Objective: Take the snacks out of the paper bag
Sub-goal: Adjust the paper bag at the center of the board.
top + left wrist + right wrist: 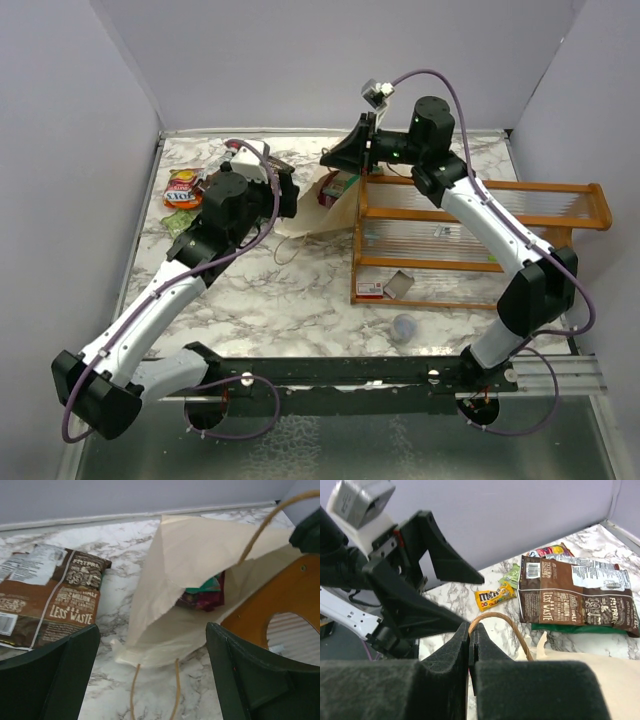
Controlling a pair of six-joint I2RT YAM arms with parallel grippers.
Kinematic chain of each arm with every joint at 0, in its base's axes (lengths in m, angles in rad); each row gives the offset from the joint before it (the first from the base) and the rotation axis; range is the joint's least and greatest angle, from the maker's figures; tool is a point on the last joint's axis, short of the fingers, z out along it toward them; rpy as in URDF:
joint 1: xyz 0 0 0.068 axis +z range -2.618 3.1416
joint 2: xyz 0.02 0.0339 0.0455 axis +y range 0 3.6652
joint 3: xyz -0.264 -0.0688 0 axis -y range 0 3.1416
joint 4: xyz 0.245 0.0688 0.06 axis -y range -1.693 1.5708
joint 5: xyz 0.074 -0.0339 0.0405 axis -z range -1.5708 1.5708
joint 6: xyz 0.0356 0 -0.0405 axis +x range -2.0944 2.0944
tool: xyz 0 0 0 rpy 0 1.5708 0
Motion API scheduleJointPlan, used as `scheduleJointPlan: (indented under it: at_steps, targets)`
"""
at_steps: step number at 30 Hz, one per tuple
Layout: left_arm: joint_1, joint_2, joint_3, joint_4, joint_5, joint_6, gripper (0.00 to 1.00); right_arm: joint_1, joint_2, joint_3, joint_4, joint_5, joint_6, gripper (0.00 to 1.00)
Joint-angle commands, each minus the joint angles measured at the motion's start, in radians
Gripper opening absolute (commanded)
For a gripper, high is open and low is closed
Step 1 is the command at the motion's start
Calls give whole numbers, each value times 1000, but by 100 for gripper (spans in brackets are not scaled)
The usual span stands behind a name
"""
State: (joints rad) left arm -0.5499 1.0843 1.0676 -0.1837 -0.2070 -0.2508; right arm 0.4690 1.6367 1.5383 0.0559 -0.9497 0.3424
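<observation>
Paper bag (200, 550), beige with thin string loops, slumps on the marble table (300, 290) with its mouth gaping straight ahead of the left gripper (152, 627). That gripper's dark green jaws stand wide apart with nothing between them, one on each side of the bag's opening and just short of its lower lip. Inside the bag, beyond the gap between the jaws and slightly toward the right jaw, lie a teal packet (206, 585) and a purple-magenta packet (202, 600), one on top of the other. Outside the left jaw, a dark brown packet (55, 600) lies flat on the table. Past the right jaw stands an orange wooden rack (265, 600), touching the bag's far side. The right gripper (470, 630) has its black padded jaws pressed together, pinching the bag's string handle (495, 617), which arches out just ahead of the fingertips; the bag's paper sits right below and to the right of them. Farther ahead of these jaws, out on the table, lie the brown packet, a green packet (570, 628) peeking from beneath it, a yellow candy packet (494, 596), a pale green packet (510, 575), and a red-orange-yellow packet (550, 551) at the far edge.
</observation>
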Motion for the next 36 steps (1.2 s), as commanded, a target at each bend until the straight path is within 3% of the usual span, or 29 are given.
scheduleJointPlan:
  at_steps: [1,5,11,18,23,28,36]
  targets:
    - [-2,-13,-91,32,181,-101,90,10,33,67,70,99,110,1]
    - [-2,5,-101,29,192,-117,90,10,96,156,88,183,177,1]
    - [-3,-3,-98,20,193,-103,90,18,250,348,69,41,216,1]
    - [-3,-32,-128,26,196,-98,85,75,207,284,-78,-157,64,2]
    - [-2,-64,-162,92,258,-78,83,94,114,147,-24,-227,74,2]
    - [-3,-110,-200,149,334,-58,87,94,42,104,-155,-108,-57,1]
    - [-2,-146,-231,168,336,-60,88,93,-79,40,-147,148,-116,1]
